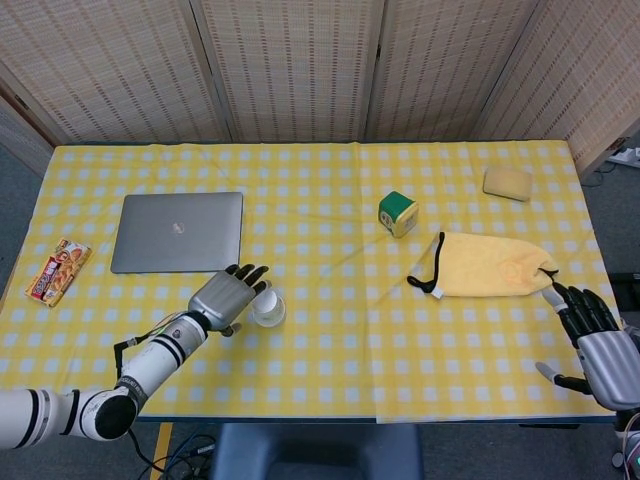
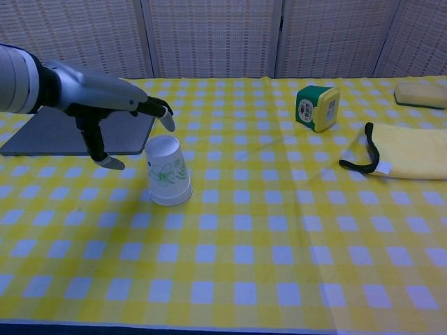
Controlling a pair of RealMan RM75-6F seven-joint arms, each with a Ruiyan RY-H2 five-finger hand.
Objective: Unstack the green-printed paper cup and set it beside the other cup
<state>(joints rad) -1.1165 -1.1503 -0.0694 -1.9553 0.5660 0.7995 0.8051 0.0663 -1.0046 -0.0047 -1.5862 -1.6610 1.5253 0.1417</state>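
An upside-down white paper cup with a green print [image 2: 168, 172] stands on the yellow checked cloth, also seen from above as the cup [image 1: 268, 306]. Whether a second cup is nested in it I cannot tell. My left hand [image 1: 227, 297] hovers just to the left of the cup with its fingers spread, holding nothing; in the chest view the left hand [image 2: 119, 102] reaches over the cup's top edge with fingertips above it. My right hand [image 1: 595, 345] sits at the table's near right corner, fingers apart and empty.
A closed grey laptop [image 1: 179, 231] lies behind my left hand. A snack packet [image 1: 57, 271] is at the far left. A green-and-yellow box [image 1: 398, 213], a yellow pouch with black cord [image 1: 487, 268] and a tan sponge [image 1: 508, 183] occupy the right half.
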